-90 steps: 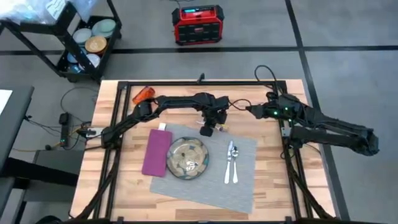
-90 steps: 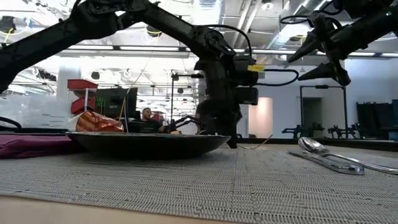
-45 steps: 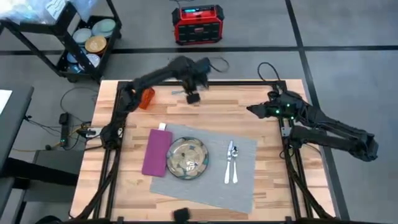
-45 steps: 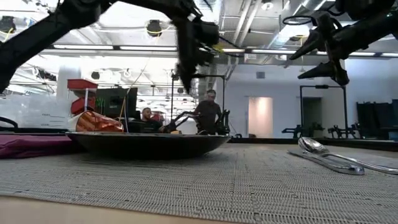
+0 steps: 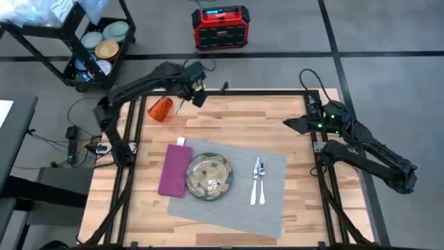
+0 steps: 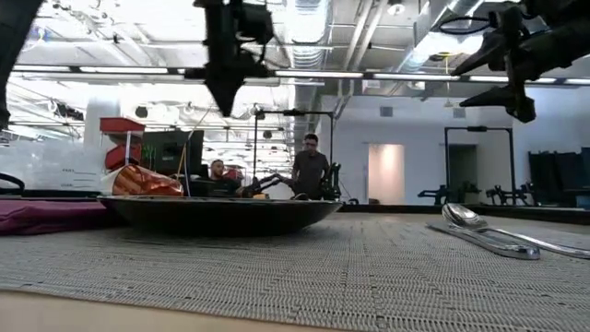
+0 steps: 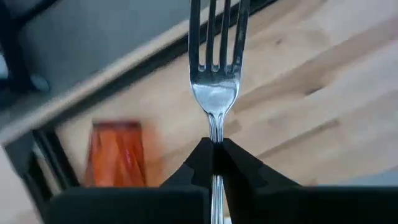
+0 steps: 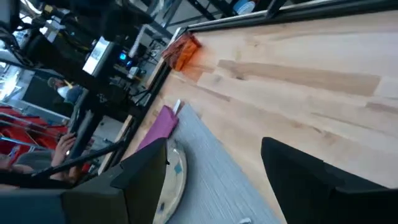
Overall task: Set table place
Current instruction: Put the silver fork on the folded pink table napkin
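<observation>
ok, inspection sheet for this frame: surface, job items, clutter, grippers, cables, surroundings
Surface: wooden table, black rail frame.
Job's things: grey placemat holds plate, with knife and spoon to its right; magenta napkin lies to the plate's left; orange cup lies on its side at the far left corner; fork is in the left gripper.
Clutter: nothing seen on the table.
Grippers: left gripper shut on fork, raised beside the cup; right gripper open, waiting at the right edge.
Cables: loose wires on the floor, left of the table.
Surroundings: red box, cart with dishes, two people in the room behind.
</observation>
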Robot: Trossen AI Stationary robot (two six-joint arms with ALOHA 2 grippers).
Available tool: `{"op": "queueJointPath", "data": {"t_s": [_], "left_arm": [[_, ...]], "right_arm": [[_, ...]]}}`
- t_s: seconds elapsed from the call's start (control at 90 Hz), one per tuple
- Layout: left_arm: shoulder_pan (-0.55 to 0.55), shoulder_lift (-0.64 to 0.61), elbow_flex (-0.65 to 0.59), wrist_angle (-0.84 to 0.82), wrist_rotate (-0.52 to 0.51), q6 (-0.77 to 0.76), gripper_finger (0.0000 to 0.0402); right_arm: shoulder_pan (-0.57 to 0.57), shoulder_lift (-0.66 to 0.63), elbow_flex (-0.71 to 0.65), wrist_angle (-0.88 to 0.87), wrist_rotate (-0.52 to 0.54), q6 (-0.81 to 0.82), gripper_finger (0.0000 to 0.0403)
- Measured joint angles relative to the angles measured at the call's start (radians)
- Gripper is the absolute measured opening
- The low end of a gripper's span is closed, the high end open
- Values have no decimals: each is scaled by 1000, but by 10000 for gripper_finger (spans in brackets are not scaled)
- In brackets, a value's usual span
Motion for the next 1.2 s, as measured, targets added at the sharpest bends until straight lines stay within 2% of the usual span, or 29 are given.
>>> {"op": "queueJointPath", "data": {"t_s": [0.067,0.156,0.3,0.478,0.756,1.0,1.2], "left_arm": [[-21,-70,-150,80,0,-108,0],[-65,-151,-322,171,49,-241,0],[-205,-246,-487,260,68,-467,0],[-372,-255,-594,262,75,-636,0],[-555,-255,-745,425,148,-860,0],[-645,-254,-835,489,197,-989,0],[-680,-254,-850,479,200,-1031,16]], "right_arm": [[0,-17,0,-12,-9,0,248],[0,-36,0,-21,-15,0,248],[0,-41,0,-25,-16,0,248],[0,-36,0,-48,-22,-38,248],[0,-31,0,-69,-22,-52,248],[0,-31,0,-70,-22,-52,248],[0,-31,0,-73,-21,-52,248]]}}
